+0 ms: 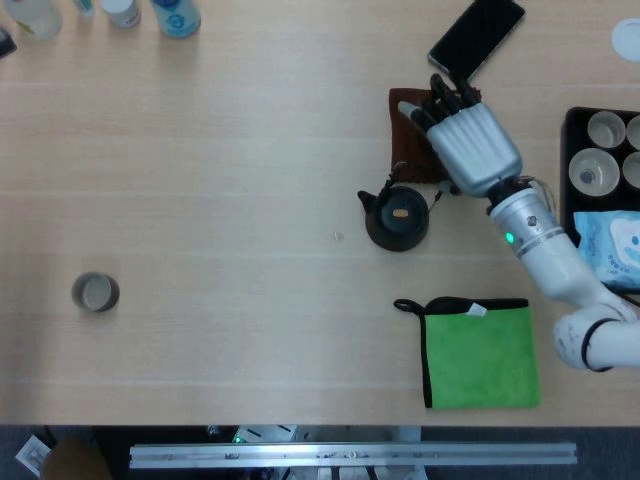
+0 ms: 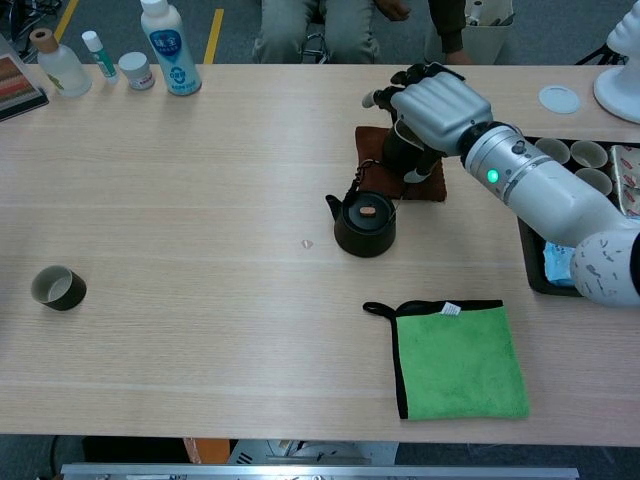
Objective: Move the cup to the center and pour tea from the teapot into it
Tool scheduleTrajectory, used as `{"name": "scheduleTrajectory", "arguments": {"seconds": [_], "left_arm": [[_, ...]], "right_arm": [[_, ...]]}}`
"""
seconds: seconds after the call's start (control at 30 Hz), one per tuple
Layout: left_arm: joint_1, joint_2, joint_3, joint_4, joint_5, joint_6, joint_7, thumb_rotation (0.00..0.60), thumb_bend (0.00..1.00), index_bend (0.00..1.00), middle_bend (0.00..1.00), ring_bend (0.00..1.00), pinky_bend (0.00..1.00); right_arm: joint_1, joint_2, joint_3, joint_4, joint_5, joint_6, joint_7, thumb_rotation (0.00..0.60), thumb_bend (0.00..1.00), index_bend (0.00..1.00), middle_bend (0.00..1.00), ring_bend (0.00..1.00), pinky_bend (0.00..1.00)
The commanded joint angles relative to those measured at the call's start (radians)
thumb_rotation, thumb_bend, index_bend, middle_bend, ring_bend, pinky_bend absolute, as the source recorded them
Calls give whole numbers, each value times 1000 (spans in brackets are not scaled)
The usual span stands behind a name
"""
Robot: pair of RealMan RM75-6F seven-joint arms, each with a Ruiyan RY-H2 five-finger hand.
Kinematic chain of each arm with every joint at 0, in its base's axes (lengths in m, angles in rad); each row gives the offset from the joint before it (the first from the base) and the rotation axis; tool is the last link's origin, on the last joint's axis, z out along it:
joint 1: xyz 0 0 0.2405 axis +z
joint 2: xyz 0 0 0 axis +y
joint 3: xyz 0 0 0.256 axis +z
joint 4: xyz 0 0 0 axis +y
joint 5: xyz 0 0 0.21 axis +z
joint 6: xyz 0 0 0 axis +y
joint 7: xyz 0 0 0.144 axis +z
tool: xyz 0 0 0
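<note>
The small dark cup stands far left on the table, also seen in the chest view as the cup. The black teapot sits right of centre, lid on, spout pointing left, wire handle raised; the chest view shows the same teapot. My right hand hovers behind the teapot over a brown mat. Its fingers are spread and I see nothing in them. In the chest view the right hand is above a dark pitcher on the mat. The left hand is out of sight.
A green cloth lies at the front right. A black tray with pale cups stands at the right edge. A phone lies behind the mat. Bottles stand at the back left.
</note>
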Motion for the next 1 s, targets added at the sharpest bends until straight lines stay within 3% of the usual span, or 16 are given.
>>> {"name": "scheduleTrajectory", "arguments": {"seconds": [0.03,0.23,0.4,1.0], "left_arm": [[1,1,-1,1,-1,2,-3,600,342,210,191,105,27],[6,2,3,6,-1,4,-7,600,342,210,191,105,27],[3,-1,7,2,9,0,-3,600,342,211,191,105,27],[3,0,11,-2,9,-6,2,600,341,210,192,105,27]], "right_arm": [[13,-4,17,9,3,-2,16,600,0,162,222,75,0],[-3,90,35,-130,75,-139,192,600,0,162,313,164,0],[-3,131,6,-167,65,-170,219,600,0,162,345,215,0],[7,129,-37,-132,118,-173,246,600,0,162,345,216,0]]}}
